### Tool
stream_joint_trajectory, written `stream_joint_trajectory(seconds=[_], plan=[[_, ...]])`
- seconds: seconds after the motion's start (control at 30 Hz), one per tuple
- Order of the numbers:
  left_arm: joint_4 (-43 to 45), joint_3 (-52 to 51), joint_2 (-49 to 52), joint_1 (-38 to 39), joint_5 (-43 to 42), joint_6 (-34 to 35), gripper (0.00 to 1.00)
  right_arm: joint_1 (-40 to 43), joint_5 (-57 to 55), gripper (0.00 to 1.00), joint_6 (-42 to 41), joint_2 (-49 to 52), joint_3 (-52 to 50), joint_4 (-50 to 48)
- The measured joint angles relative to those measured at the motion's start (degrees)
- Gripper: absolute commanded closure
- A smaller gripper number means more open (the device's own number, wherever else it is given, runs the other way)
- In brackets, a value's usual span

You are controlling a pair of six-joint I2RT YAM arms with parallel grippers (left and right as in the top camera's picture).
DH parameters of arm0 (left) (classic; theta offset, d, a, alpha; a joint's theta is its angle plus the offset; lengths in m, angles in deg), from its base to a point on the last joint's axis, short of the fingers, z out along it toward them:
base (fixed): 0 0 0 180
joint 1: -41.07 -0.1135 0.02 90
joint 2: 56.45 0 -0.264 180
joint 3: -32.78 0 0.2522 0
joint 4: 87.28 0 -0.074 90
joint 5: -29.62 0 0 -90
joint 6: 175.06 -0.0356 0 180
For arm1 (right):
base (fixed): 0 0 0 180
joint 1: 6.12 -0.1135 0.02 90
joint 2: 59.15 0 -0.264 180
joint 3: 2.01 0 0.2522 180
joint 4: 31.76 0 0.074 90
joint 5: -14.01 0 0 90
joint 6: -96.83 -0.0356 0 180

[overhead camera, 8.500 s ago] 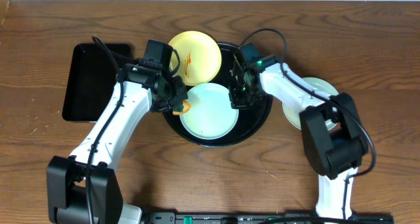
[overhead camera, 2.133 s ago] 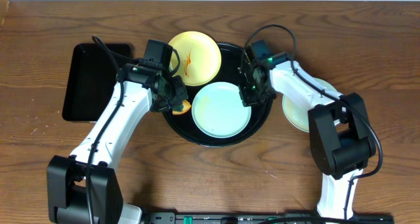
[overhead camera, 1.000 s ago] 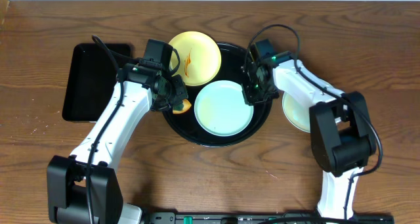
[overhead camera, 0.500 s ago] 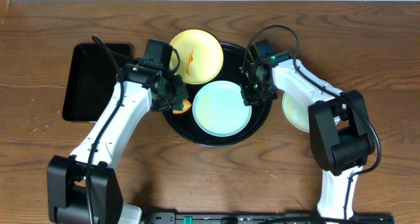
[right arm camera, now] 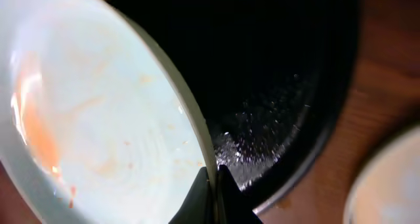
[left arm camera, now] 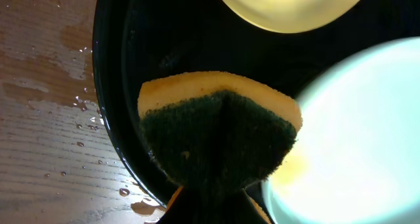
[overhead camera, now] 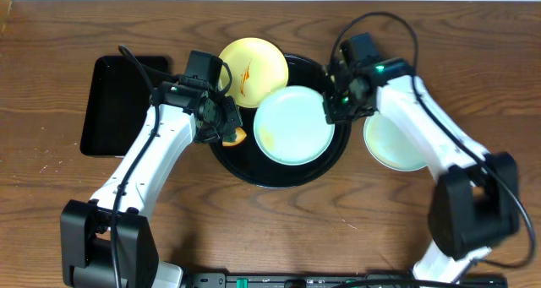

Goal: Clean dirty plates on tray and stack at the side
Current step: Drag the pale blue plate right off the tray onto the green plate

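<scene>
The round black tray point(overhead camera: 254, 171) sits mid-table. My right gripper point(overhead camera: 336, 107) is shut on the right rim of a light blue plate point(overhead camera: 293, 125) and holds it tilted above the tray; its fingers point(right arm camera: 211, 181) pinch the rim, and the plate point(right arm camera: 98, 119) shows faint orange smears. A pale yellow plate point(overhead camera: 251, 72) with an orange-brown smear leans on the tray's back-left rim. Another pale plate point(overhead camera: 396, 141) lies on the table to the right. My left gripper point(overhead camera: 228, 134) is shut on a yellow-and-green sponge point(left arm camera: 220, 129) over the tray's left side.
A smaller rectangular black tray point(overhead camera: 118, 104) lies at the left. Water drops and a brown spot point(left arm camera: 141, 207) wet the wood beside the round tray's rim point(left arm camera: 108, 86). The stacked plate's edge shows in the right wrist view point(right arm camera: 394, 184).
My right gripper has lifted the light blue plate by its rim and carried it up and toward the back right. The left arm and sponge have not moved.
</scene>
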Motion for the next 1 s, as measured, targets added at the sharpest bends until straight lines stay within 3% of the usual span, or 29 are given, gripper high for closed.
stream_joint_trajectory(seconds=[0.37, 0.67, 1.0], plan=[[-0.02, 0.00, 0.00, 0.00, 0.00, 0.00, 0.93, 2.73, -1.29, 0.99, 0.00, -3.19, 0.00, 5.49], [0.00, 0.00, 0.00, 0.00, 0.00, 0.00, 0.92, 17.20, -1.66, 0.99, 0.04, -5.11, 0.00, 12.24], [0.22, 0.00, 0.00, 0.00, 0.02, 0.00, 0.93, 32.15, -7.87, 0.99, -2.82, -5.31, -6.64, 8.52]])
